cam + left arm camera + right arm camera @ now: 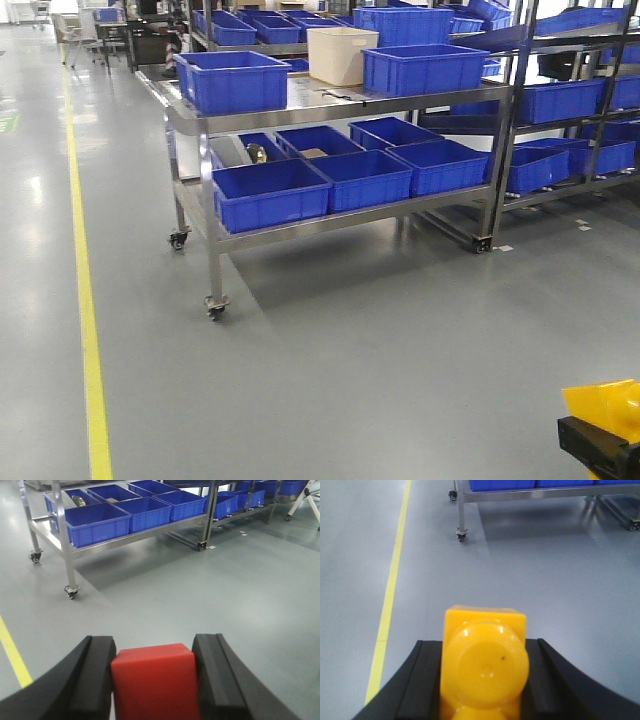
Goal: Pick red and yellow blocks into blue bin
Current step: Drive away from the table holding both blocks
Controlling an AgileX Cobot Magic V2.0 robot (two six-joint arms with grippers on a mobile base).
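In the left wrist view the red block [154, 682], a plain cube, sits clamped between the black fingers [95, 675] of my left gripper [154, 647], held above the grey floor. The right wrist view shows my right gripper [482, 645] shut on the yellow block [484, 665], whose round stud faces the camera. That yellow block [603, 402] also shows at the bottom right corner of the front view, with part of the black right gripper [598, 440] under it. The blue bin is out of view.
A steel cart on casters [205, 180] stands ahead, carrying ribbed blue crates [270, 195] on both shelves and a beige tub [340, 55] on top. Shelving racks with more blue crates [560, 100] stand at the right. A yellow floor line [85, 300] runs along the left.
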